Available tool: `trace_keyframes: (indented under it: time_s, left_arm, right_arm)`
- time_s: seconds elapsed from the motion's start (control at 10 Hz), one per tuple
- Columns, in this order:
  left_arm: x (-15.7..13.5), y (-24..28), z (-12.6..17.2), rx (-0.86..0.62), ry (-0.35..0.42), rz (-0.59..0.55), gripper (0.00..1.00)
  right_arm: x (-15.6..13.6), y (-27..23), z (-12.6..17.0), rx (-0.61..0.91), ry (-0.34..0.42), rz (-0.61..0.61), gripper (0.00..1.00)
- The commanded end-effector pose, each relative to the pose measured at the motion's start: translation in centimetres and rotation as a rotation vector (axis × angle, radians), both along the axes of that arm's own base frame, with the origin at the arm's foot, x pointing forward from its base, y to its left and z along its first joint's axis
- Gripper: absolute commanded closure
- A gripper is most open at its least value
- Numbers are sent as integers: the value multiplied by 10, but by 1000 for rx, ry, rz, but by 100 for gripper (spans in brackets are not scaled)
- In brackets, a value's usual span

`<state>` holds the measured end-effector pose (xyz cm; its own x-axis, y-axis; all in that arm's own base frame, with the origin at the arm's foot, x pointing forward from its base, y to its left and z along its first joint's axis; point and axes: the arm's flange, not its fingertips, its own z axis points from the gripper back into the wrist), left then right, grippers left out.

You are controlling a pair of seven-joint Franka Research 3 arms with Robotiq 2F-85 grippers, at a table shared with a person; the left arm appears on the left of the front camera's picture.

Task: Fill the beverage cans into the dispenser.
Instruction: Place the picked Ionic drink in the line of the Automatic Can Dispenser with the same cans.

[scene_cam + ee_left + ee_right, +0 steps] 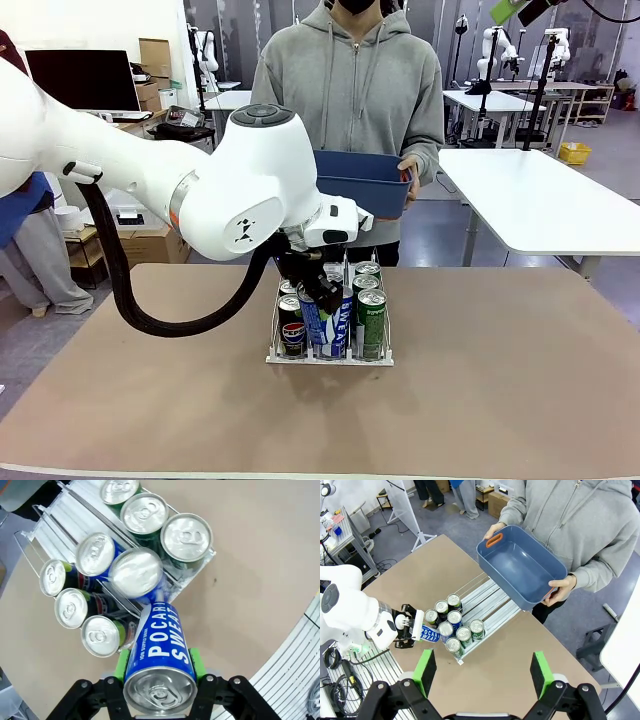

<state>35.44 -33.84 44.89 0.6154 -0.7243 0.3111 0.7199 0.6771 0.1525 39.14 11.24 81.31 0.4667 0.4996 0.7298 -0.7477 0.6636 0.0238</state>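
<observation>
My left gripper (159,669) is shut on a blue beverage can (160,650) with white lettering, its green pads (121,665) on both sides. The can is tilted, its far end at the front of the middle lane of the dispenser (60,510). In that clear rack stand green cans (186,537), blue cans (135,572) and black cans (102,636). From the front, the held can (325,318) hangs at the dispenser (330,358), under my left gripper (318,292). My right gripper (483,672) is open, high above the table, empty, looking down on the dispenser (490,597).
A person at the far side holds an empty blue bin (365,180) in both hands above the table's far edge; it also shows as a bin (520,567) from above. My left arm's black hose crosses the table's left back. Brown table (500,380) lies bare around the rack.
</observation>
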Motion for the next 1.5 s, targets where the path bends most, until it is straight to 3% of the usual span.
trace_keyframes:
  time_s: [0.0, 0.5, 0.8, 1.0, 1.4]
  left_arm:
    - [17, -10, -3, -4, -58, 42, 43]
    - [27, -24, -11, -60, 3, 13, 43]
    - [27, -28, -8, -79, -13, -6, 43]
    - [36, -27, -10, -50, -57, 19, 43]
    - [57, -23, -18, -27, -69, 56, 43]
  right_arm:
    - [-1, -1, -1, 1, 2, -1, 0]
    - [-1, -1, -1, 1, 2, -1, 0]
    - [-1, -1, -1, 1, 2, -1, 0]
    - [-1, -1, -1, 1, 2, -1, 0]
    - [-1, -1, -1, 1, 2, -1, 0]
